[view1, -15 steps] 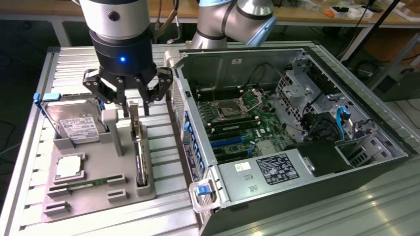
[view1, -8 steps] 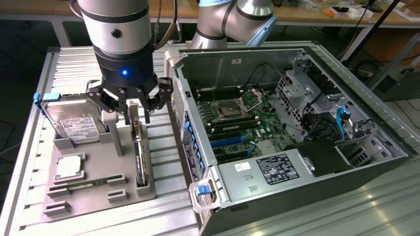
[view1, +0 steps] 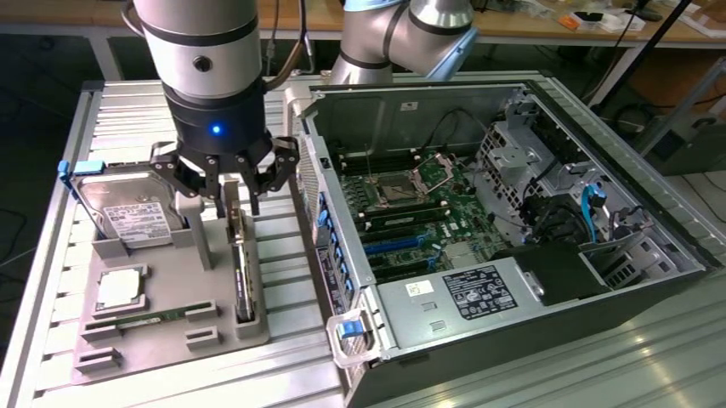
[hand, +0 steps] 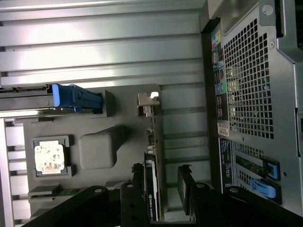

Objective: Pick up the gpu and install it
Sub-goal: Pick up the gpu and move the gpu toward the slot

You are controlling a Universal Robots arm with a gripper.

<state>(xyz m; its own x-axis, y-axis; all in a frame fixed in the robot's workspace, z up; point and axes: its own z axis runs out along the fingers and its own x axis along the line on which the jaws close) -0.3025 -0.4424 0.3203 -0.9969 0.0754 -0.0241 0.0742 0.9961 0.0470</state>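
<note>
The gpu (view1: 241, 272) is a thin dark card standing on its long edge in a slot of the grey holder tray (view1: 159, 344). In the wrist view the gpu (hand: 154, 137) runs lengthwise, with its pale metal bracket at the far end. My gripper (view1: 230, 197) hangs over the end of the card nearest the arm, open. Its black fingers straddle that end. In the wrist view the gripper (hand: 162, 182) has one finger close against the card and the other finger (hand: 184, 187) a clear gap away.
The tray also carries a silver hard drive (view1: 131, 212), a processor chip (view1: 119, 289) and a green memory stick (view1: 148, 319). An open computer case (view1: 635, 280) lies at the exterior view's right, its motherboard (view1: 420, 212) exposed. Its perforated rear wall (hand: 246, 80) stands close beside the card.
</note>
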